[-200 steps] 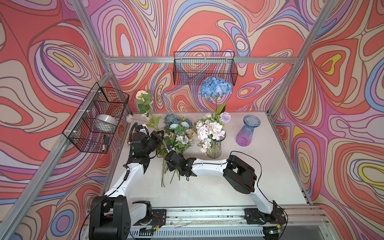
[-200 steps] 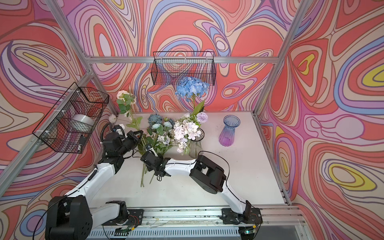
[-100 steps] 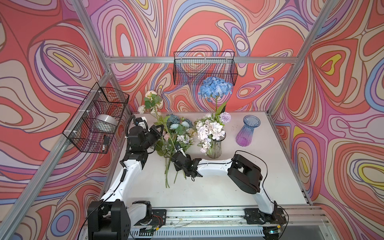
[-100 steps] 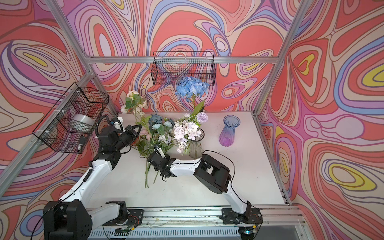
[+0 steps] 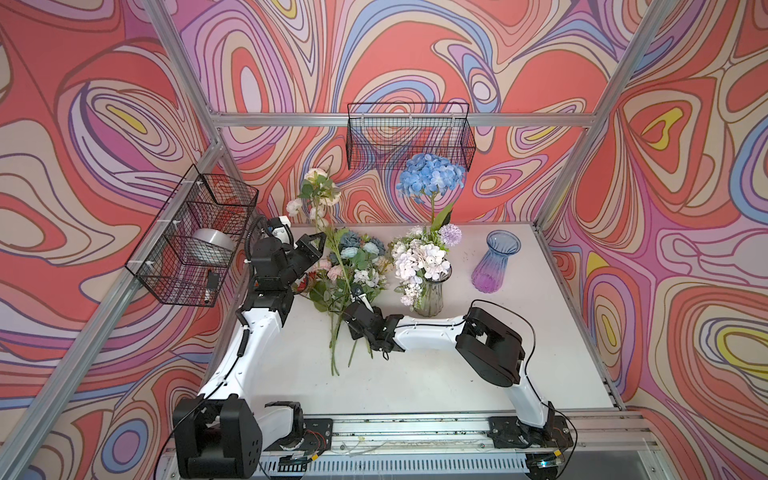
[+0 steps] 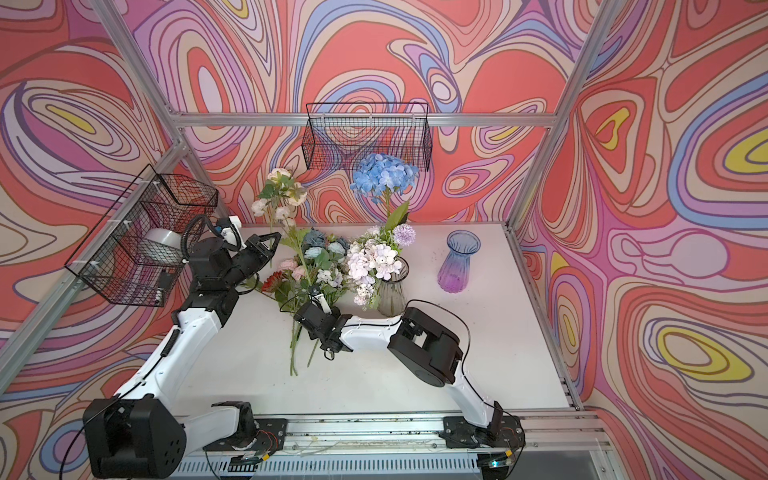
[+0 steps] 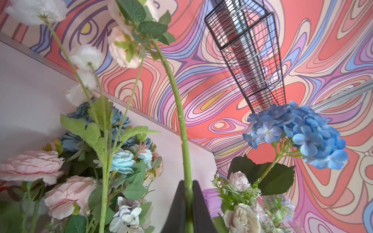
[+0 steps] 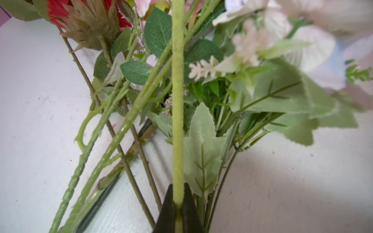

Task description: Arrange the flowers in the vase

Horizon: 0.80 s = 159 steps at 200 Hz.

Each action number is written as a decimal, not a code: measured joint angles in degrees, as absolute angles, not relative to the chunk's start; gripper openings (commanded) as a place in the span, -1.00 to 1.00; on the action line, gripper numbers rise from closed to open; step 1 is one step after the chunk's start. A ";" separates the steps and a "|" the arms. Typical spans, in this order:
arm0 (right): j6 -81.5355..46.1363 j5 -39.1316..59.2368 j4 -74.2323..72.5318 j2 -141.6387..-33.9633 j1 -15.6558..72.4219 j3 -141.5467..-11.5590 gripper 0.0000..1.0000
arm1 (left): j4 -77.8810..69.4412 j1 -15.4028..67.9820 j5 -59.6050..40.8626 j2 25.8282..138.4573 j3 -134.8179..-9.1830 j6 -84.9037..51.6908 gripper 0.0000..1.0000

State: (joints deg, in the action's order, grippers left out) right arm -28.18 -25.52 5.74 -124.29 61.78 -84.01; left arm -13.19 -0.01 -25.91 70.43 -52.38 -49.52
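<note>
Tabletop [image 5: 415, 374] white, carrying everything. Flowers [image 5: 355, 266] mostly heaped flat left of centre, stems fanned toward the front. A few already upright in the clear glass vase [image 5: 430, 297] just beside the heap, blue hydrangea [image 5: 430, 176] tallest among them. Purple vase [image 5: 494, 266] empty, well apart to the right. Cream sprig [image 5: 318, 187] raised above the heap, nearly upright. Left gripper [image 7: 187, 183] clamped on its fuzzy green stem [image 7: 182, 131] high up; right gripper [image 8: 178, 187] likewise closed on a fuzzy stem low down, a different one. Judged as mid-lift, before insertion. Keep both grips firm and lift straight until clear of the tangled leaves below. Bring the cut end over the clear vase's mouth, tilt little, and thread between the stems already there. Release the lower grip first, guiding down with the upper one. Avoid brushing the hydrangea or tipping the glass.
</note>
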 measured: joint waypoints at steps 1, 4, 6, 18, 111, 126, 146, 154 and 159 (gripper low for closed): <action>-28.21 -25.56 5.78 -124.29 61.76 -83.99 -1.00 | -13.23 -0.01 -25.91 70.52 -52.27 -49.52 -1.00; -28.21 -25.63 5.87 -124.27 61.67 -83.94 -1.00 | -13.45 -0.01 -25.93 70.83 -51.79 -49.52 -1.00; -28.21 -25.69 5.91 -124.27 61.65 -83.92 -1.00 | -13.50 -0.01 -25.91 71.07 -51.44 -49.52 -1.00; -28.45 -25.89 6.31 -124.25 61.54 -83.83 -1.00 | -14.00 -0.01 -25.69 72.05 -49.28 -49.50 -1.00; -35.27 -25.39 7.60 -114.02 55.16 -73.76 -1.00 | -12.75 -0.05 -18.55 72.16 -36.99 -45.15 -1.00; -35.51 -25.45 7.20 -111.63 54.41 -72.86 -1.00 | -12.60 -0.05 -17.39 71.66 -36.16 -44.56 -1.00; -35.46 -25.50 6.31 -109.97 54.06 -72.84 -1.00 | -12.60 -0.05 -16.38 71.42 -35.86 -44.10 -1.00; -35.44 -25.47 5.96 -109.82 54.06 -72.86 -1.00 | -12.62 -0.05 -16.25 71.33 -35.86 -43.90 -1.00; -35.42 -25.43 5.87 -109.84 54.06 -72.86 -1.00 | -12.62 -0.05 -16.25 71.29 -35.86 -43.88 -1.00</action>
